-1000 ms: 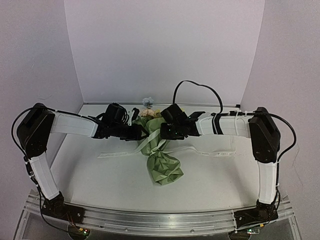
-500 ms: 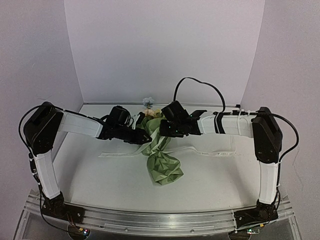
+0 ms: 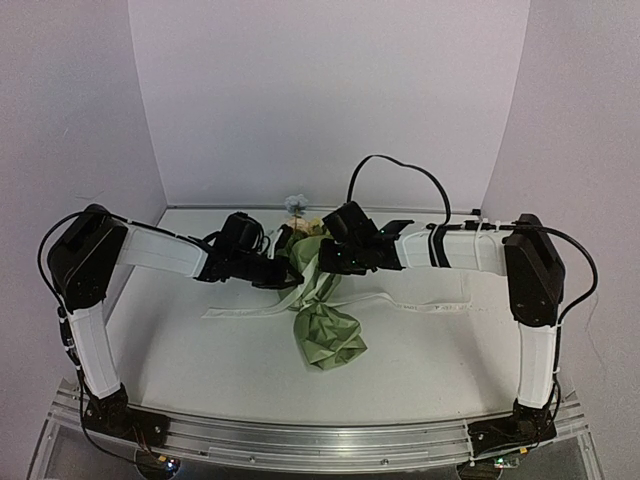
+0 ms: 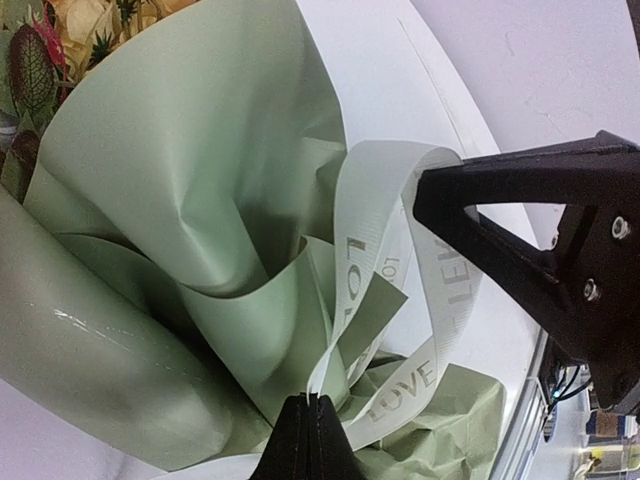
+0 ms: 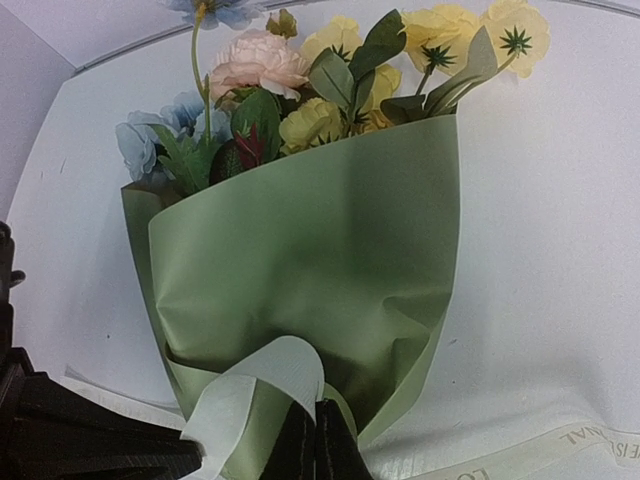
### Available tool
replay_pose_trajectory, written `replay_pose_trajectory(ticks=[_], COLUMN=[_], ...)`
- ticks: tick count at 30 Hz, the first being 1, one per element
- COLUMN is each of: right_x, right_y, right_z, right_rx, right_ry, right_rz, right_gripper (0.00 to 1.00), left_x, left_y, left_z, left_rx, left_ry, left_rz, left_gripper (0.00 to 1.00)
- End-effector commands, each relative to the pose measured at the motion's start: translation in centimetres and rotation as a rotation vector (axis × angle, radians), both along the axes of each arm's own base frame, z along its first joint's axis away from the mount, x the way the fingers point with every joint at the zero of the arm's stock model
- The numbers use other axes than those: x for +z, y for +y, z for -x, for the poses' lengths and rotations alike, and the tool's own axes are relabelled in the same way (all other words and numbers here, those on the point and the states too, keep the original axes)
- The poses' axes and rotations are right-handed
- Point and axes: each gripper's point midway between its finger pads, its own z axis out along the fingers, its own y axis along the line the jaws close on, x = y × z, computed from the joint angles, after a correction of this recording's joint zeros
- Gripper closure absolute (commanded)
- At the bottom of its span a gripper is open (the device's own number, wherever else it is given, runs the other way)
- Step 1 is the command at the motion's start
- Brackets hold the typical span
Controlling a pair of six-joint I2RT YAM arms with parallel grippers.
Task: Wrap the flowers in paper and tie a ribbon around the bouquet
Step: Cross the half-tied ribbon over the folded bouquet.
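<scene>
The bouquet lies mid-table, an olive paper point(image 3: 325, 335) cone with the flowers point(image 3: 296, 204) at its far end. The cream lettered ribbon point(image 3: 240, 310) runs across the table under it and loops up over the cone's neck. My left gripper point(image 3: 292, 276) meets the neck from the left. In the left wrist view its jaws point(image 4: 310, 402) are shut on the ribbon point(image 4: 440, 300) beside the paper point(image 4: 200, 150). My right gripper point(image 3: 322, 264) comes in from the right. It is shut point(image 5: 315, 408) on a ribbon loop point(image 5: 262, 378) in front of the paper point(image 5: 330, 250), below the flowers point(image 5: 330, 60).
White walls enclose the table at the back and on both sides. The ribbon's right tail point(image 3: 440, 306) trails toward the right wall. The right gripper's black fingers point(image 4: 520, 250) sit close in front of my left wrist, and the left gripper's body point(image 5: 80, 430) fills the lower left.
My left gripper has moved slightly right and closed on the ribbon at the cone's neck. The ribbon's left tail has shifted a little. The right gripper stays shut in place.
</scene>
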Motion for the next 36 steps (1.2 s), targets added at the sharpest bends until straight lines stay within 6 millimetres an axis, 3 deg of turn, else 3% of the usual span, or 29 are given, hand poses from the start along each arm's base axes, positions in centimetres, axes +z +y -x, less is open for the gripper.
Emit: replay_pose_trajectory(ticks=[1, 7, 10, 13, 20, 23, 25, 28, 31, 34, 36], right_x=[3.0, 3.7, 3.4, 1.7, -3.6, -5.3, -6.0, -5.8, -4.8, -4.3, -3.9], right_y=[-0.4, -1.6, -2.7, -3.2, -2.2, -2.4, -2.3, -0.3, 2.5, 4.6, 5.2], right_z=[0.3, 2.0, 3.7, 6.0, 11.9, 12.9, 13.2, 13.7, 14.0, 13.9, 13.8], right_rx=[0.0, 0.034, 0.063, 0.144, 0.374, 0.375, 0.369, 0.393, 0.422, 0.431, 0.427], right_ry=[-0.037, -0.023, 0.004, 0.063, 0.21, 0.249, 0.271, 0.276, 0.27, 0.273, 0.262], right_rz=[-0.049, -0.041, -0.037, -0.029, 0.002, 0.029, 0.029, 0.01, -0.022, -0.054, -0.059], right_gripper=[0.9, 0.39, 0.27, 0.24, 0.3, 0.38, 0.52, 0.72, 0.83, 0.85, 0.8], left_x=[2.5, 2.2, 1.5, 1.2, 1.2, 1.3, 1.4, 1.6, 1.8, 2.0, 2.0], left_y=[-1.1, -0.9, -0.5, -0.3, -0.4, -0.4, -0.4, -0.2, 0.0, 0.5, 0.8], left_z=[0.5, 0.4, 0.3, 0.4, 0.3, 0.3, 0.3, 0.3, 0.2, 0.1, 0.2], left_rx=[0.015, 0.104, 0.156, 0.186, 0.192, 0.186, 0.182, 0.18, 0.179, 0.183, 0.18], left_ry=[0.004, 0.098, 0.147, 0.189, 0.201, 0.198, 0.194, 0.185, 0.175, 0.171, 0.175], left_rz=[0.08, 0.119, 0.113, 0.119, 0.112, 0.109, 0.105, 0.095, 0.082, 0.071, 0.063], left_gripper=[1.0, 1.0, 1.0, 1.0, 1.0, 1.0, 1.0, 1.0, 1.0, 1.0, 1.0])
